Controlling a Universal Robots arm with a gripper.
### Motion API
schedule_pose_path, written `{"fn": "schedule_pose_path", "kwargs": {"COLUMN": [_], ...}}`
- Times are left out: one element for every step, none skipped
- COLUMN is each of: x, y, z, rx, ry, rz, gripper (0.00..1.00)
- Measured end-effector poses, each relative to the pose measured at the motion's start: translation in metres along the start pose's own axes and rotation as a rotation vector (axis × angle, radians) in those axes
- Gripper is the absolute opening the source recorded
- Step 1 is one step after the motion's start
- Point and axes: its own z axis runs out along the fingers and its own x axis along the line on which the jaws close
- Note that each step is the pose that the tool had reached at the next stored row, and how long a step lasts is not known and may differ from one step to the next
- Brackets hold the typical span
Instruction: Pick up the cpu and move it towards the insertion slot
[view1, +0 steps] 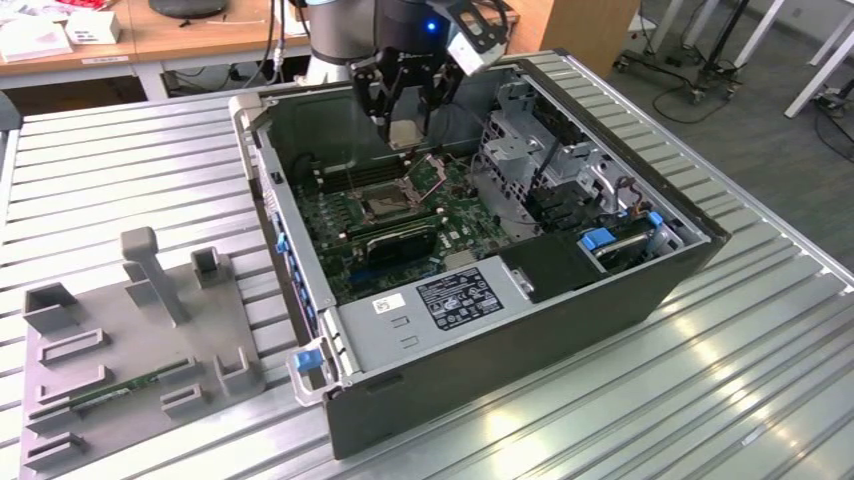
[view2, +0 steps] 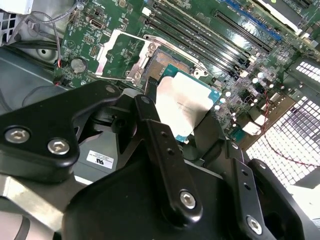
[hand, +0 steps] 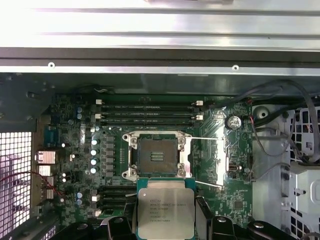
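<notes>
The cpu (view1: 404, 133) is a flat square chip with a pale silver face, hanging above the motherboard inside the open computer case. My gripper (view1: 404, 125) is shut on it, one black finger on each opposite edge. In the first wrist view the cpu (hand: 165, 212) sits between the fingers (hand: 202, 216), close beside the insertion slot (hand: 157, 156) but not over it. The insertion slot (view1: 383, 205) is a square socket with a dark centre and a silver frame. In the second wrist view the cpu (view2: 187, 107) hangs partly over the slot (view2: 165, 62), whose metal cover (view2: 122, 55) is swung open.
The case wall (view1: 274, 190) and a drive cage (view1: 534, 160) flank the board. Long black memory slots (hand: 147, 112) lie beyond the socket. Cables (hand: 280, 135) run beside it. On the slatted table, a grey fixture plate (view1: 134, 340) holds a green memory stick (view1: 120, 390).
</notes>
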Motion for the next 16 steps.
{"fn": "schedule_pose_path", "kwargs": {"x": [0.0003, 0.0005, 0.0008, 0.001, 0.0012, 0.0014, 0.0016, 0.0018, 0.002, 0.0021, 0.0023, 0.0025, 0.0026, 0.0027, 0.0028, 0.003], "y": [0.0003, 0.0007, 0.0013, 0.0021, 0.0029, 0.0039, 0.005, 0.0062, 0.0074, 0.0088, 0.0102, 0.0116, 0.0129, 0.0141, 0.0153, 0.0167], "z": [0.0002, 0.0004, 0.0008, 0.0012, 0.0015, 0.0017, 0.0021, 0.0024, 0.0028, 0.0031, 0.0034, 0.0037, 0.0039, 0.0042, 0.0044, 0.0046], "rx": [0.0001, 0.0004, 0.0003, 0.0002, 0.0003, 0.0005, 0.0004, 0.0004, 0.0003, 0.0002, 0.0003, 0.0002, 0.0003, 0.0003, 0.0004, 0.0004], "ry": [0.0, 0.0002, 0.0002, 0.0002, 0.0002, 0.0003, 0.0002, 0.0002, 0.0002, 0.0002, 0.0002, 0.0001, 0.0002, 0.0002, 0.0002, 0.0002], "rz": [0.0, 0.0, 0.0, 0.0, 0.0, 0.0, 0.0, 0.0, 0.0, 0.0, 0.0, 0.0, 0.0, 0.0, 0.0, 0.0], "gripper": [0.55, 0.55, 0.55, 0.55, 0.55, 0.55, 0.55, 0.55, 0.55, 0.55, 0.55, 0.55, 0.55, 0.55, 0.55, 0.55]}}
